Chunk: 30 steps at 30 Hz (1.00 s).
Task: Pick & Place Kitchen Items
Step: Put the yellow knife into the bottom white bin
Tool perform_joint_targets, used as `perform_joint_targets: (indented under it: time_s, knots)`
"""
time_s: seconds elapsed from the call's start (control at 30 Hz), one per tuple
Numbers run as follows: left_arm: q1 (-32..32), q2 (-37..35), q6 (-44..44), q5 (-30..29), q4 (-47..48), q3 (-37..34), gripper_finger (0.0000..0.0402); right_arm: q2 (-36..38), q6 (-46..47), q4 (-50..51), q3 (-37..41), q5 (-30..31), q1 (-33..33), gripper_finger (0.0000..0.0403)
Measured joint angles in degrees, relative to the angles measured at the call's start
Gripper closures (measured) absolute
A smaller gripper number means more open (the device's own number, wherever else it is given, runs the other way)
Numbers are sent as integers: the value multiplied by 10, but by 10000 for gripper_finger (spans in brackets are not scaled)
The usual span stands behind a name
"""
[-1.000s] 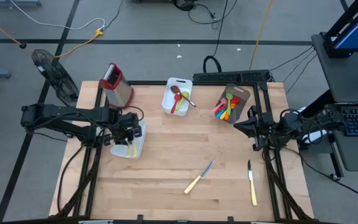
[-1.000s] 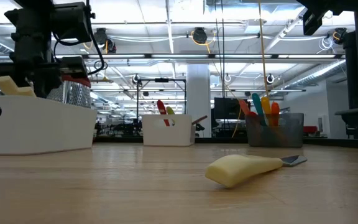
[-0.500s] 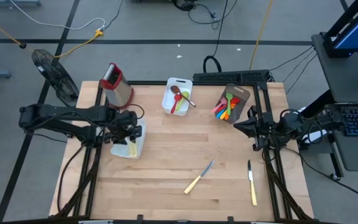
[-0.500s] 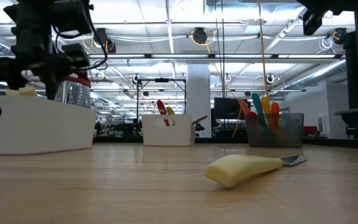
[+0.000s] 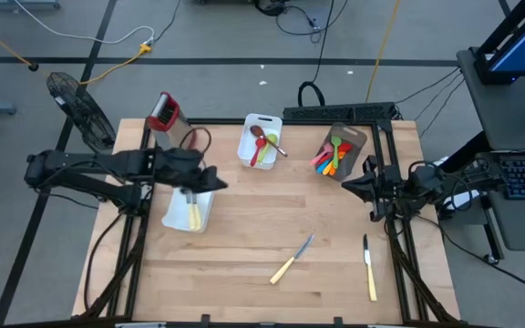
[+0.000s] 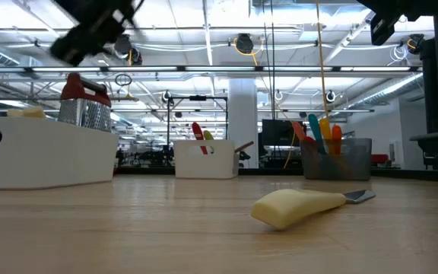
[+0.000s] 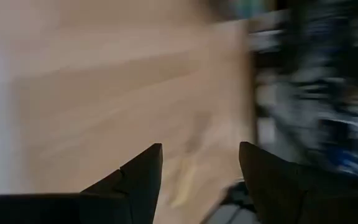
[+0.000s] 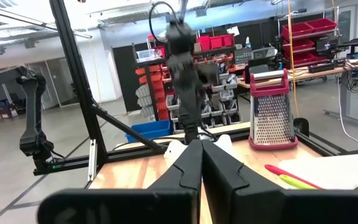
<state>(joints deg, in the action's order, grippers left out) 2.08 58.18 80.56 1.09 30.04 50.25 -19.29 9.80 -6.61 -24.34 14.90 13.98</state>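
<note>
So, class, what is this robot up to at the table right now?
It is sorting kitchen utensils into tubs. The left end effector is open and empty, above the table beside the white tub, where two cream-handled knives lie. The right end effector waits shut at the table's right edge. Two more knives lie on the wooden table, not yet put away.

My left wrist view is smeared: I see only the two dark fingers (image 7: 143, 180) standing apart over a blurred wooden table (image 7: 104, 93), and the dark shapes on one side I cannot identify. In the low view the left arm (image 6: 97, 27) is a blurred shape cut by the top edge. The near knife (image 6: 299, 207) shows mostly its cream handle; the blade is almost hidden behind it. The utensils in the brown holder (image 5: 343, 151) are too small to count.
</note>
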Motion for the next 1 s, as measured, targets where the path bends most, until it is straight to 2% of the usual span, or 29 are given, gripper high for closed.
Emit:
perform_joint_targets:
  time_s: [0.1,0.2,0.47,0.77,0.93,1.0]
  knots:
    - [-21,15,-41,-31,-81,20,183,0,0,0,0,0,0,399]
    - [-42,45,-88,-32,-153,43,183,0,0,1,0,0,0,399]
    - [-96,156,-160,-12,-177,113,183,0,0,6,0,0,0,399]
    - [-131,305,-212,-9,-21,276,183,0,0,13,0,0,0,399]
    - [-142,381,-235,20,83,357,183,0,0,15,0,0,0,399]
    - [-148,406,-247,28,91,380,183,0,0,17,0,0,0,399]
